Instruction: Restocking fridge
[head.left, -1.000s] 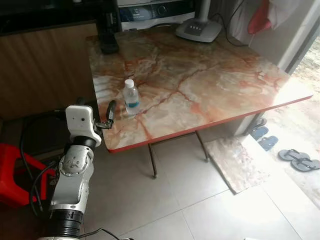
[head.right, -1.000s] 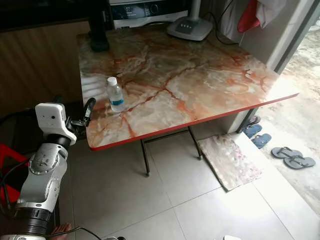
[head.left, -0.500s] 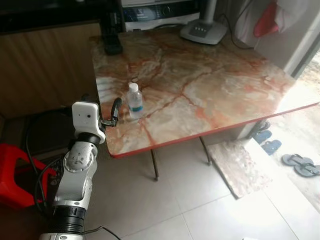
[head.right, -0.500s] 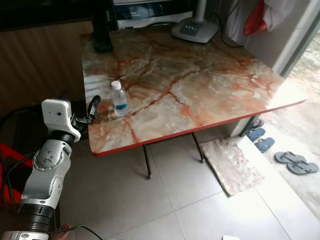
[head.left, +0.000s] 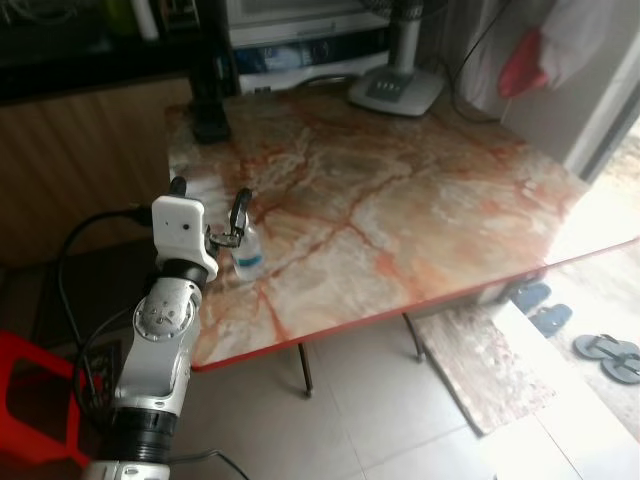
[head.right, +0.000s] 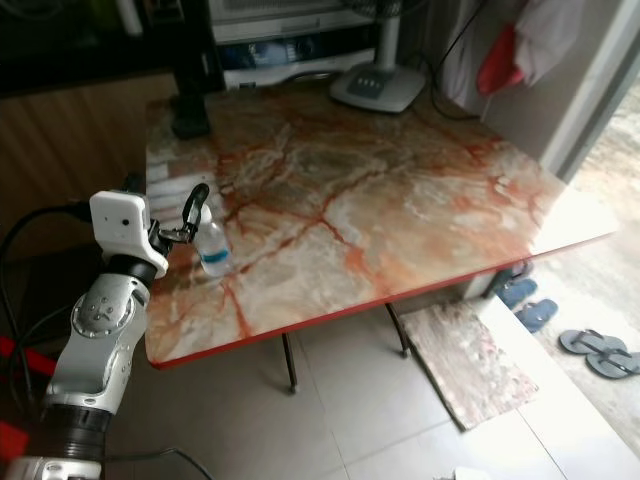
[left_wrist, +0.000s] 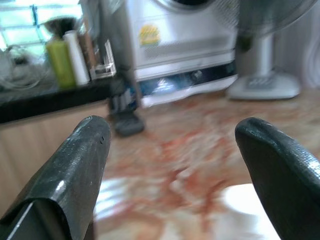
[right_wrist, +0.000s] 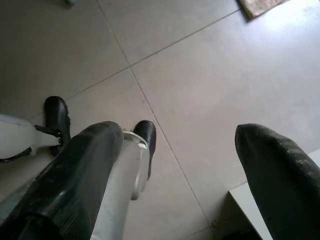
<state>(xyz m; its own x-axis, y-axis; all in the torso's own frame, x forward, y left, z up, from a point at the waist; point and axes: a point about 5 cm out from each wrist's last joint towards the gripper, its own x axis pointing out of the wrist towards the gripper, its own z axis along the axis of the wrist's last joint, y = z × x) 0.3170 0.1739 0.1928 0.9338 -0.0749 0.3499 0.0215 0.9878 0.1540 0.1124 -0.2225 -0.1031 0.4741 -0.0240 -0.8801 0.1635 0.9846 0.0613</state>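
A small clear water bottle (head.left: 247, 257) with a blue label stands on the marble table (head.left: 400, 210) near its left front corner. My left gripper (head.left: 210, 198) is raised over that corner, open, with one black finger (head.left: 240, 207) in front of the bottle's top. In the left wrist view the gripper (left_wrist: 170, 135) is open, and a blurred white shape (left_wrist: 242, 202) that looks like the bottle's cap lies low beside one finger. Whether the finger touches it, I cannot tell. My right gripper (right_wrist: 175, 135) hangs open over the floor tiles.
At the table's far side stand a fan base (head.left: 397, 90), a black object (head.left: 210, 125) and a white appliance (head.left: 300, 45). A wooden cabinet (head.left: 70, 160) flanks the table's left. A red stool (head.left: 30, 400), a stone slab (head.left: 480, 365) and sandals (head.left: 608, 357) lie on the floor.
The camera has come closer to the table. My left gripper has risen and moved in over the table corner, from short of the bottle to right at it.
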